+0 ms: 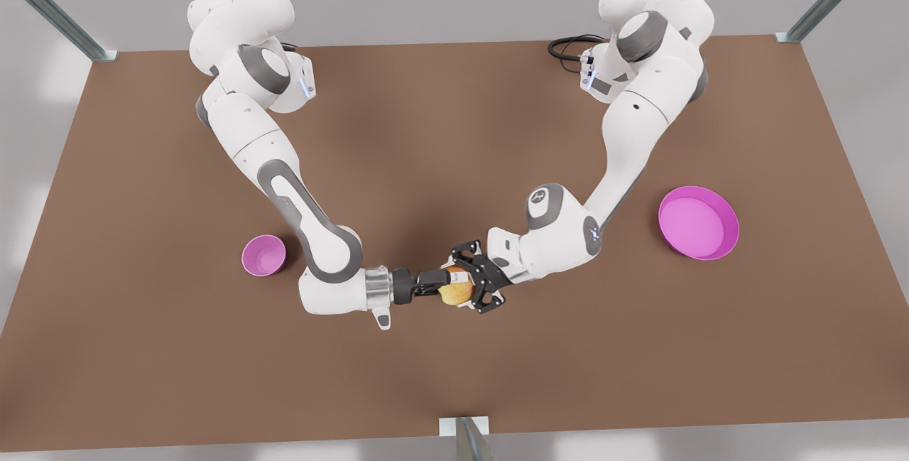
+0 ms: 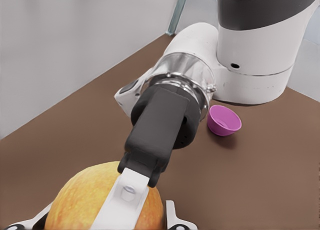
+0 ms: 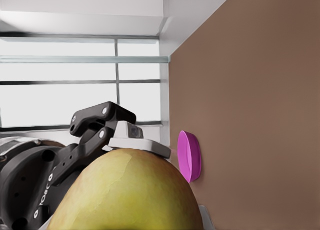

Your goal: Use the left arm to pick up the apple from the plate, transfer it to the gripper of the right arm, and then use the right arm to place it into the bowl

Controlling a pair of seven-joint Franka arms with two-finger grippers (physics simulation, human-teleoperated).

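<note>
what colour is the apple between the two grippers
The apple is yellow-orange with a faint reddish blush; the left wrist view shows it best.

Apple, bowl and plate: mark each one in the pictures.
apple (image 1: 456, 294), front view, its yellow skin showing between the two pincers.
bowl (image 1: 263, 256), front view, its pink inside, at the front view's left.
plate (image 1: 698, 223), front view, its flat pink floor, at the front view's right.

Yellow-orange apple (image 1: 455, 293), magenta-pink bowl (image 1: 263, 255) and plate (image 1: 698, 223), brown table (image 1: 454, 376).
</note>
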